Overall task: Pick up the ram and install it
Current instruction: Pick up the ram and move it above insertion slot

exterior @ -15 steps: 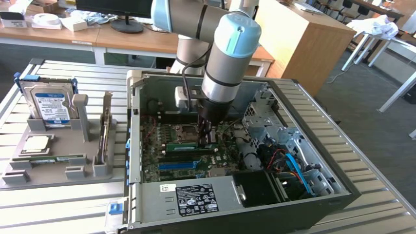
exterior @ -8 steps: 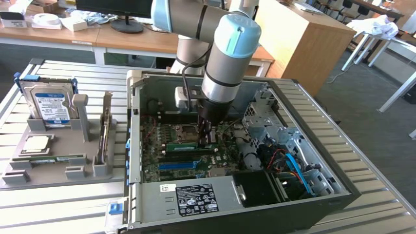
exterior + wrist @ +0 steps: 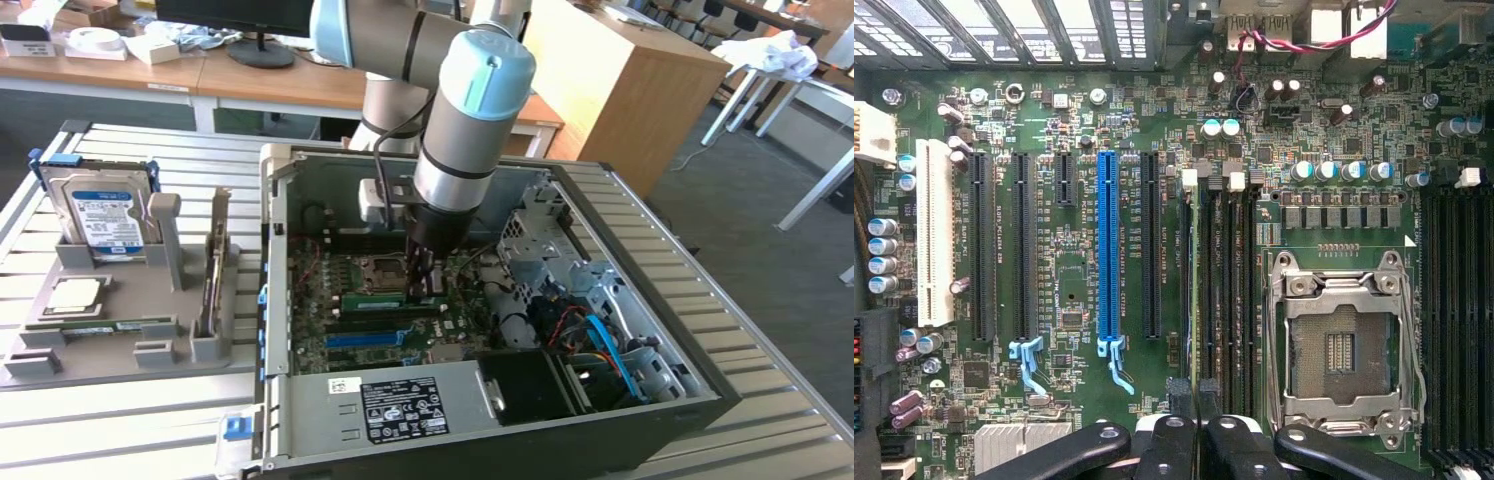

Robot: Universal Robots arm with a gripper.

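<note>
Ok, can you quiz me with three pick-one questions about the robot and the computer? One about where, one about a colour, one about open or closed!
1. Where is the robot's black claw?
A) inside the grey metal computer case
B) over a plastic tray
C) on a wooden desk

2. What colour is the long bright slot on the green motherboard?
A) red
B) blue
C) yellow

3. The computer case's side is:
A) open
C) taped over
B) covered by a lid

Answers: 1 A, the claw hangs over the motherboard inside the case. 2 B, it stands out blue among black slots. 3 A, the inside parts all show.
</note>
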